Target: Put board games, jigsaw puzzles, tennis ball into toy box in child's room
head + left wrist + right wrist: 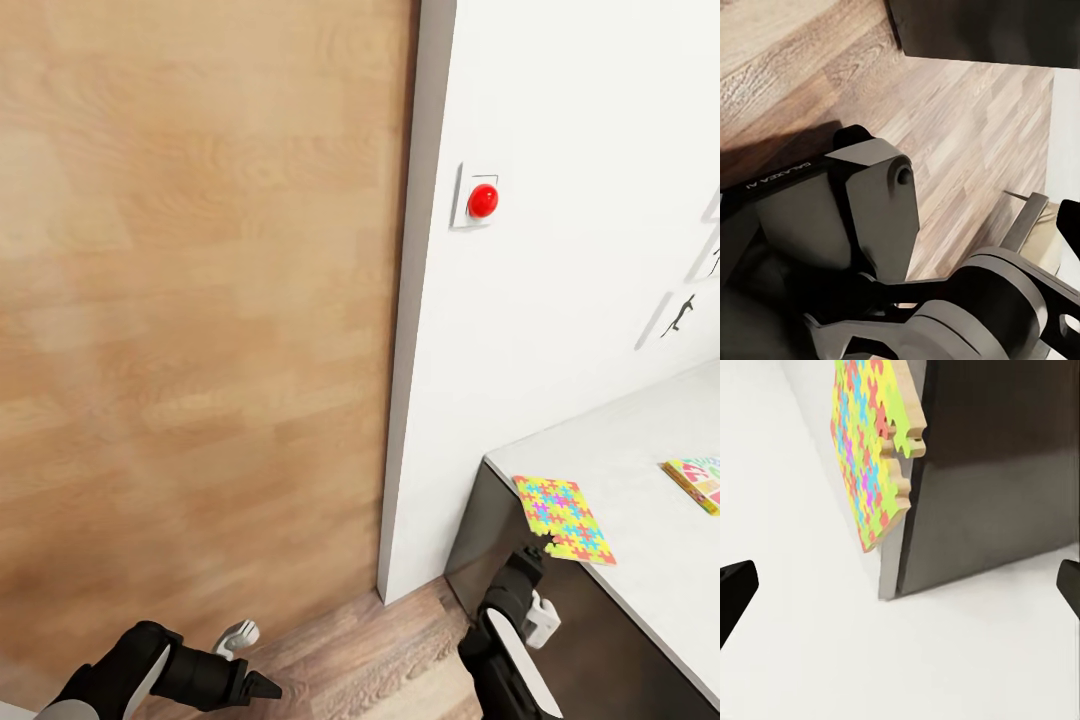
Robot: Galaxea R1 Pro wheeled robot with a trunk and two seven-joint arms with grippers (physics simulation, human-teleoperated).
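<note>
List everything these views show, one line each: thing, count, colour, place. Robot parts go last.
jigsaw puzzle: one, yellow, pink, green, blue; near table corner, overhanging the front edge.
second colourful flat item: one, cut by the head view's right edge; cannot tell which toy.
table: one, light-grey top, dark front.
red button: one, on white wall plate.
wooden door: one, light brown, left of the wall.
wood floor: brown planks.
left gripper: black, low over floor.
right gripper: black, fingers apart, just below the puzzle's edge.
</note>
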